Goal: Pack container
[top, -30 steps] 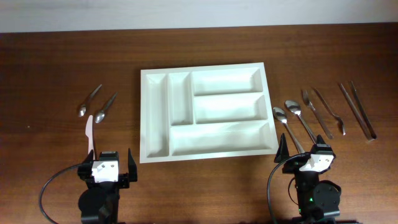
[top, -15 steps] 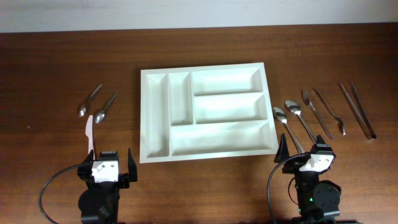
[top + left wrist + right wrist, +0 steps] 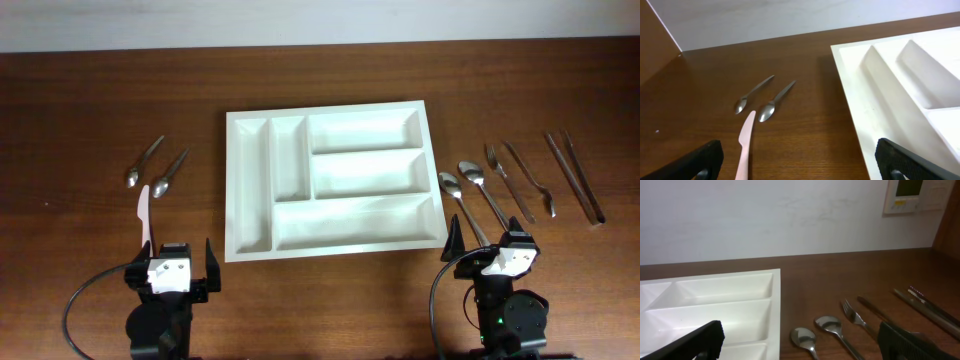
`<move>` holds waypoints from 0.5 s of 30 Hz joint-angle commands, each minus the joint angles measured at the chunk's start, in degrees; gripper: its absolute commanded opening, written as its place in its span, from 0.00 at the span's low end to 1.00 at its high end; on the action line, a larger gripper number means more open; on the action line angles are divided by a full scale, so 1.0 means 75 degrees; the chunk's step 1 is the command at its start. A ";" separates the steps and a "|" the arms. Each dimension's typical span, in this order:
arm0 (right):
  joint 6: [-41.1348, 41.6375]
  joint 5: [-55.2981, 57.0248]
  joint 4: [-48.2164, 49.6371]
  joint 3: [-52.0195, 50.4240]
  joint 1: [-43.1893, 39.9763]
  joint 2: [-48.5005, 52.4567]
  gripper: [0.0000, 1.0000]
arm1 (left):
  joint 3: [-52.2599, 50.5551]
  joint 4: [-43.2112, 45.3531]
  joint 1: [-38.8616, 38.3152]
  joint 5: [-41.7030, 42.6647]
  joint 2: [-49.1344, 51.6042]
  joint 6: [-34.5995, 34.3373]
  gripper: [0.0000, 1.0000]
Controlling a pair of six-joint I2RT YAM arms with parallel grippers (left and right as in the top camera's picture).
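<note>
The white five-compartment container (image 3: 232, 185) lies at the table's centre with nothing in its compartments; it also shows in the left wrist view (image 3: 865, 107) and the right wrist view (image 3: 777, 305). Left of it lie two small spoons (image 3: 158, 165) and a pale plastic knife (image 3: 146, 215), also in the left wrist view (image 3: 746, 145). Right of it lie two large spoons (image 3: 462, 190), two forks and chopsticks (image 3: 574, 176). My left gripper (image 3: 170, 265) and right gripper (image 3: 492, 240) are open and empty at the front edge.
The brown wooden table (image 3: 100, 90) meets a white wall at the back. A wall-mounted panel (image 3: 914, 195) shows at the top right of the right wrist view. Black cables loop beside both arm bases.
</note>
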 commanded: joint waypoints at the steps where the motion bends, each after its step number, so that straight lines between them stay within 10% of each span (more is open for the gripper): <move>1: 0.0029 0.0099 -0.0058 -0.0035 -0.0055 -0.0055 0.99 | -0.0087 -0.0003 0.0038 0.0458 -0.0058 0.0143 0.99; 15: 0.0029 0.0099 -0.0058 -0.0035 -0.0055 -0.0055 0.99 | 0.1061 -0.0216 0.0038 -0.0015 0.0906 -0.0804 0.99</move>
